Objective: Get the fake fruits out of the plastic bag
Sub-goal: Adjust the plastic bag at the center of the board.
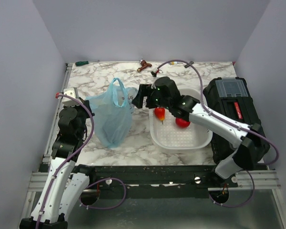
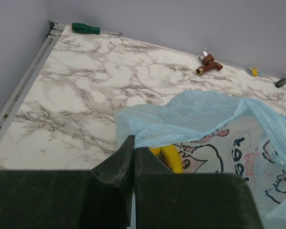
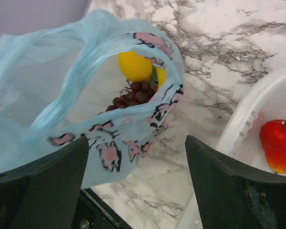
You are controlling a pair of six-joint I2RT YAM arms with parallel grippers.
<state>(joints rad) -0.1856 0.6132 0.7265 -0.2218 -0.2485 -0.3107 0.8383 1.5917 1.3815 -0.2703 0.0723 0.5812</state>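
Observation:
The light-blue plastic bag [image 1: 112, 117] stands on the marble table with its mouth facing right. My left gripper [image 1: 84, 101] is shut on the bag's left edge, and in the left wrist view the gripper [image 2: 133, 145] pinches the thin film [image 2: 205, 109]. The yellow banana [image 2: 170, 156] shows just behind the fingers. My right gripper [image 1: 137, 98] is open and empty just outside the bag's mouth. In the right wrist view the gripper [image 3: 138, 167] looks into the bag [image 3: 52, 90], where the round yellow fruit [image 3: 135, 66] and the dark grape bunch [image 3: 133, 95] lie.
A white perforated basket [image 1: 200, 140] to the right of the bag holds two red fruits [image 1: 159, 113], [image 1: 182, 122]; its rim [image 3: 245, 121] is beside my right fingers. A black toolbox [image 1: 233, 107] stands at far right. A green screwdriver [image 1: 82, 63] and a brown fitting [image 1: 144, 65] lie at the back.

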